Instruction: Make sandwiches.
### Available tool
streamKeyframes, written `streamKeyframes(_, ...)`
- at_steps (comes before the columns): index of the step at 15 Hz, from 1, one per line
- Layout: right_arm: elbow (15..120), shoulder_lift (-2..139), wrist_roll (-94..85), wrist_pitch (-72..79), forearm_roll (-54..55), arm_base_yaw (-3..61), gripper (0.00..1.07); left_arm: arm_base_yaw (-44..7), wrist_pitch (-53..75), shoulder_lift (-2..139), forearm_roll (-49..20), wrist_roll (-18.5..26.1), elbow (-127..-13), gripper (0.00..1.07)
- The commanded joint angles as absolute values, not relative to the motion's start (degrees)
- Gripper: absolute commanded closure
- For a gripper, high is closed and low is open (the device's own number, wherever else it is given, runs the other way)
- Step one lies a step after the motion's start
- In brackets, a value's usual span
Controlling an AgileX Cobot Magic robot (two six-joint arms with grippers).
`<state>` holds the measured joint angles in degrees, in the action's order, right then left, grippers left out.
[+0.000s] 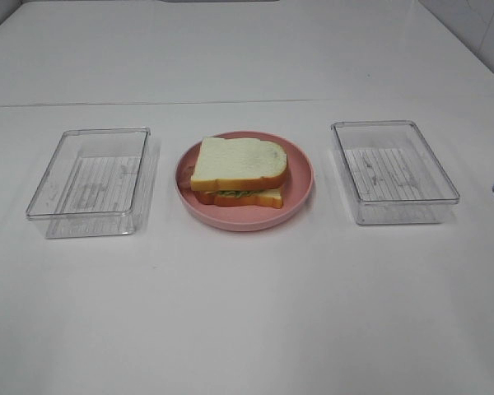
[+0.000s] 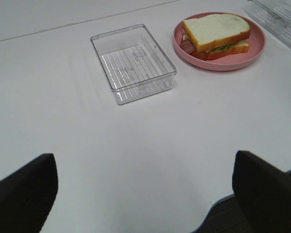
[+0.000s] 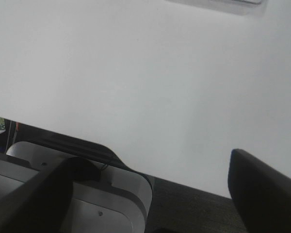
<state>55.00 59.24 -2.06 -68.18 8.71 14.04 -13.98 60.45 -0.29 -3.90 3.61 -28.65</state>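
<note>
White table [image 1: 247,313]: sandwich [image 1: 239,171] on pink plate [image 1: 300,191].

Overhead view and left wrist view share the plated sandwich [image 1: 237,173].

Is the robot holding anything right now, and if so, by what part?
Nothing is held. Both tools, left and right, are open and empty, far from the sandwich on the pink plate.
</note>
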Motion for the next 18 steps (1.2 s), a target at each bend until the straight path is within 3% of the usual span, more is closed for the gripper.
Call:
streamKeyframes(1,46.01,47.33,-1.83,-67.84,7.85,14.04,0.25,-14.09,59.93,-1.60,-4.30,3.61,-28.59,0.14)
streamKeyframes(9,28.82,9.63,-2.69,-60.79,3.61,14.04,0.26,-14.09,59.93,-1.60,-4.30,3.61,-28.59,0.14)
streamKeyframes(18,28.88,5.27,-3.61,-60.85,4.07,14.04,0.26,-14.09,59.93,-1.43,-4.30,3.61,-28.59,0.14)
